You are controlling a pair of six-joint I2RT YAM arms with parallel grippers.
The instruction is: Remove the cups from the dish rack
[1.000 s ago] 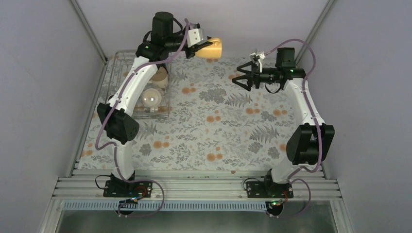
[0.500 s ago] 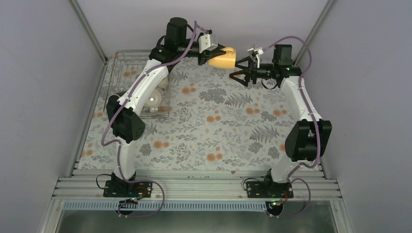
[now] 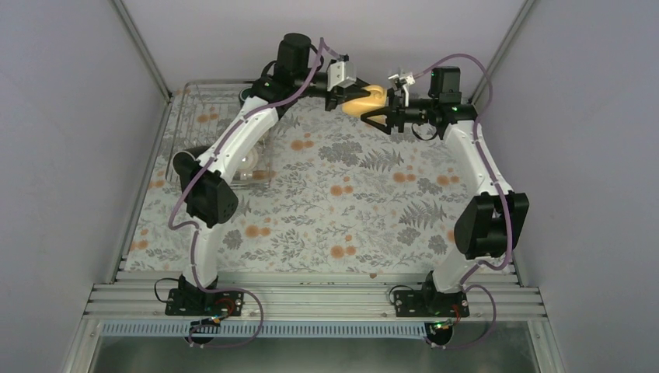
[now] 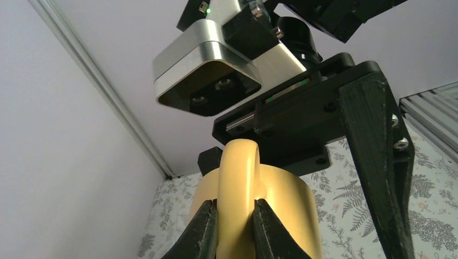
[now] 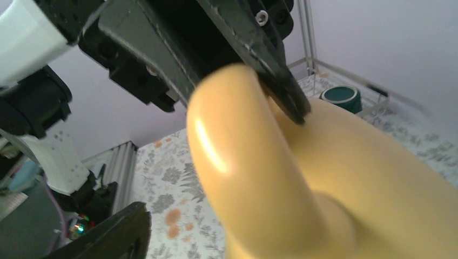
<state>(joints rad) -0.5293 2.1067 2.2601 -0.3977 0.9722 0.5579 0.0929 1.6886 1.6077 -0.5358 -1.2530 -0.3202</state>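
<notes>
My left gripper [image 3: 346, 98] is shut on the handle [image 4: 238, 181] of the pale yellow mug [image 3: 366, 99] and holds it in the air over the back middle of the table. My right gripper [image 3: 375, 109] is open, with its jaws on either side of the mug's body; I cannot tell whether they touch it. In the right wrist view the mug [image 5: 335, 183] fills the frame, and one of my own fingers [image 5: 116, 232] shows at the lower left. The dish rack [image 3: 185, 116] stands at the back left and holds a dark green mug [image 5: 339, 96] and a whitish mug [image 3: 247, 162].
The floral tablecloth [image 3: 350, 202] covers the table. Grey walls and metal corner posts [image 3: 144, 47] close in the back and sides. My left arm stretches over the rack and hides part of it.
My left arm has carried the yellow mug to the right, away from the rack. My right gripper has moved left and back to meet it, and its open jaws now flank the mug.
</notes>
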